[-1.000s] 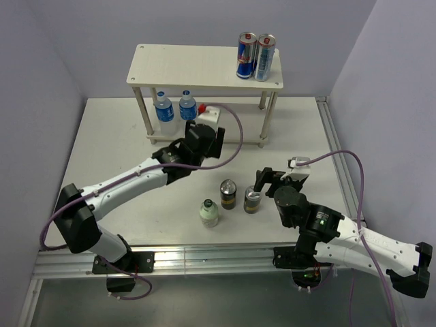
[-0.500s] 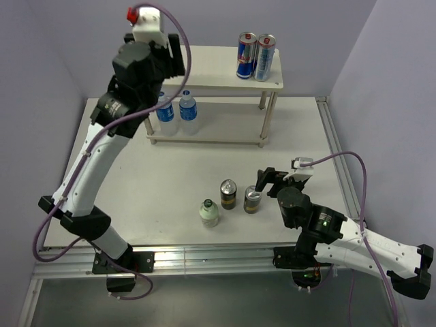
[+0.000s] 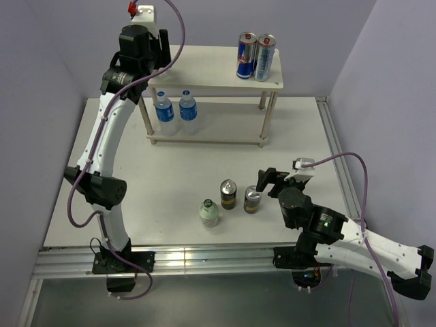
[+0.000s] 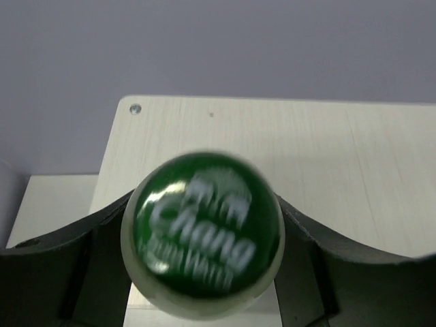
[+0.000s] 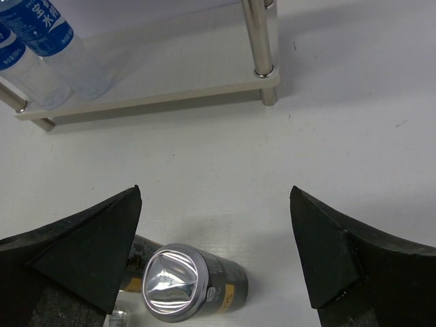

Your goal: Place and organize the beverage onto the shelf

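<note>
Lilac walls [image 3: 41, 54]. My left pincer [image 4: 204, 272] pinching bottle [image 4: 202, 225] over shelf [image 3: 204, 68] top, 9 o'clock end: lower upright, seat, release; right pincer [image 5: 214, 204] spread.

The print on the green-capped bottle [image 4: 202, 233] in my left claw [image 4: 204, 204] is smeared but still readable, and its cap hides the body. Two water bottles [image 5: 41, 30] are cropped at the corner; one can [image 5: 142, 251] sits mostly behind a finger of my right claw [image 5: 214, 194].

All 3 cams share shelf [image 3: 197, 68]; wrists closer.
</note>
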`<act>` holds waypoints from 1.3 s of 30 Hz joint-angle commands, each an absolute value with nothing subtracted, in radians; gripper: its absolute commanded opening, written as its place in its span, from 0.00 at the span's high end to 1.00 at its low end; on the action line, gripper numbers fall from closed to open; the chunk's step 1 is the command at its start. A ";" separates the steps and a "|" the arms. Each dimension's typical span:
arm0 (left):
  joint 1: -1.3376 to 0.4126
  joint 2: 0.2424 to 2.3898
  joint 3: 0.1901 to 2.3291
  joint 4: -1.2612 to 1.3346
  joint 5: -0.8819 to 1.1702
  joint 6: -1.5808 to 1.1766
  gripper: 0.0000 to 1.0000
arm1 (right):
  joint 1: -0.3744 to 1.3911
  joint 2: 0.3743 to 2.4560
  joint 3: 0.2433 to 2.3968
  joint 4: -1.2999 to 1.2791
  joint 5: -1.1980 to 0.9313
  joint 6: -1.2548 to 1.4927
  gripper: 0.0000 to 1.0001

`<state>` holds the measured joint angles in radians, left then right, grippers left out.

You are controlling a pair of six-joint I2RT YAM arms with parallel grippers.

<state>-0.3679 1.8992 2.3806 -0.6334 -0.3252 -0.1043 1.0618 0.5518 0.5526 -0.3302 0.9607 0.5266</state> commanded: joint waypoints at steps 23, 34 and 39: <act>-0.282 1.930 2.450 -0.508 -0.156 -0.153 0.38 | 1.063 0.558 0.554 -0.328 1.006 0.538 0.04; -0.282 1.910 2.378 -0.469 -0.153 -0.144 0.18 | 1.063 0.549 0.552 -0.330 1.008 0.538 0.04; -0.284 1.870 2.333 -0.453 -0.153 -0.146 0.04 | 1.063 0.549 0.552 -0.330 1.009 0.540 0.04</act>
<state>-0.2829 1.9434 2.3585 -0.5102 -0.1711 -0.1413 1.0618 0.5537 0.5526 -0.3305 0.9764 0.5270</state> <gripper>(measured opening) 0.902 0.962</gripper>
